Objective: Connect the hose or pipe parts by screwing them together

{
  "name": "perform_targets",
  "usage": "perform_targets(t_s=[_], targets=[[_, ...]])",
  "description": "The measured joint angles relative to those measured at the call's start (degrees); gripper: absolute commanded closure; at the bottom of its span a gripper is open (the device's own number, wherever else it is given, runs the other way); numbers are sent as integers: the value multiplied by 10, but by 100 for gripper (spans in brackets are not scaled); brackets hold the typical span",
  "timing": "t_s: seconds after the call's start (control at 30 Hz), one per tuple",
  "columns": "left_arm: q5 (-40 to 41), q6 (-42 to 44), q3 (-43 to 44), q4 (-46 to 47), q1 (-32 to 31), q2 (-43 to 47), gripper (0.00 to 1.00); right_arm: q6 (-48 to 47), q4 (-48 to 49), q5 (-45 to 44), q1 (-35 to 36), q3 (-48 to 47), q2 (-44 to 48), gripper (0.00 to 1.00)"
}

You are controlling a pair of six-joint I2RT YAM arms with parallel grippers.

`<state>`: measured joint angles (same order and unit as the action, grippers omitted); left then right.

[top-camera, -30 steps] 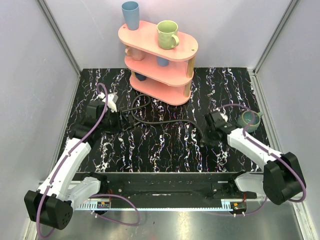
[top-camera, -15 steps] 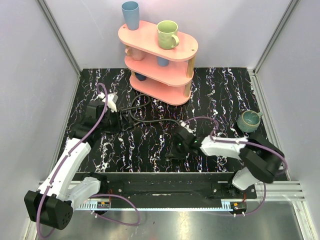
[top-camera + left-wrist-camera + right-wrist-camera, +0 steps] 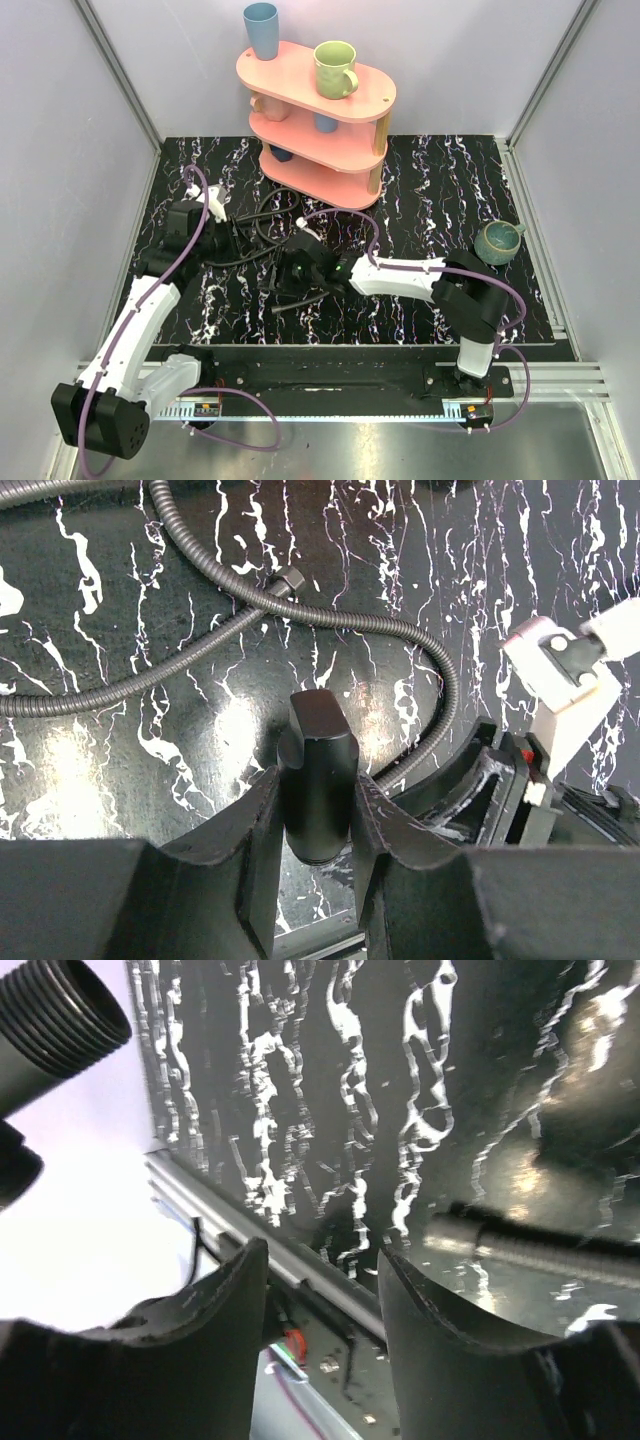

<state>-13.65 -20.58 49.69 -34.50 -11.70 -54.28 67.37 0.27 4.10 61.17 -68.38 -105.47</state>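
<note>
Pinching a black fitting (image 3: pixel 318 730), the left gripper (image 3: pixel 318 795) holds it off the table (image 3: pixel 90 780), apparently ready for mating. The hose (image 3: pixel 330 615) lies looped nearby, nut (image 3: pixel 290 580) free. The right gripper (image 3: pixel 320 1260) hovers beside a hose end, jaws spread and empty, likely to fetch it.

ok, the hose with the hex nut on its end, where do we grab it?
Probably the hose just behind the hex nut, from above, jaws across it. It lies flat on the table, and the nut rests against a second hose, so a grip further back avoids catching both.
</note>
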Motion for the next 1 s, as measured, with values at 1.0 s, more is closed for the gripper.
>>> perform_targets(t_s=[1.0], targets=[[-83, -22, -16, -3, 57, -58, 100, -992, 67, 317, -24, 95, -15, 43]])
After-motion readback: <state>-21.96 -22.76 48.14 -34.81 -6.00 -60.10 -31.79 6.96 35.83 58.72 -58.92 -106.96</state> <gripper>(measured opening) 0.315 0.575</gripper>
